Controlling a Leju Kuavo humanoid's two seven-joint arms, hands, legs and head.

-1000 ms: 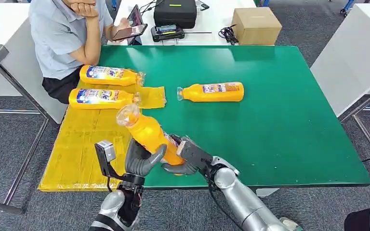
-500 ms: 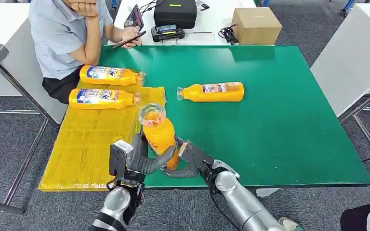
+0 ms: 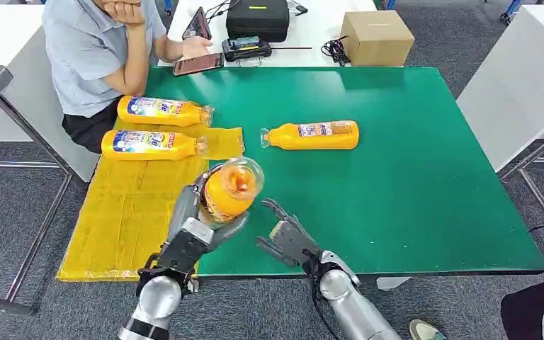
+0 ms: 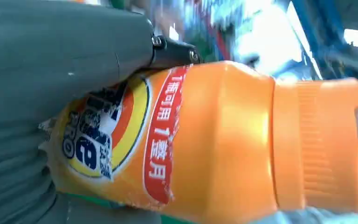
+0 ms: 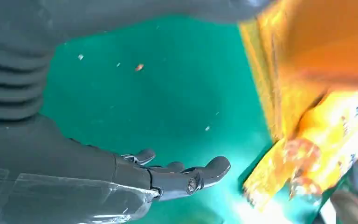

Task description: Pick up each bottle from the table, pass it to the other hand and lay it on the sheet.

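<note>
My left hand point(image 3: 197, 225) grips an orange bottle point(image 3: 229, 188) and holds it above the table's near edge, its cap end toward the camera. Close up, the orange bottle point(image 4: 214, 140) lies in the grey fingers point(image 4: 51, 60). Beside it, my right hand point(image 3: 288, 239) is open, fingers spread over the green table point(image 3: 411, 184), holding nothing. The open right hand point(image 5: 177, 177) hovers over green surface. Two more bottles point(image 3: 161, 110) point(image 3: 152, 144) lie on the yellow sheet point(image 3: 127, 212). Another bottle point(image 3: 313, 134) lies on the table's middle.
A person point(image 3: 95, 49) sits at the table's far left corner with a phone point(image 3: 197, 64). A cardboard box point(image 3: 377, 37) and a black case point(image 3: 257, 18) stand on the white table behind. Grey carpet surrounds the table.
My right hand has let go of the bottle and drawn back, opening. My left hand now holds the bottle alone and has turned it so its cap end faces up toward the camera.
</note>
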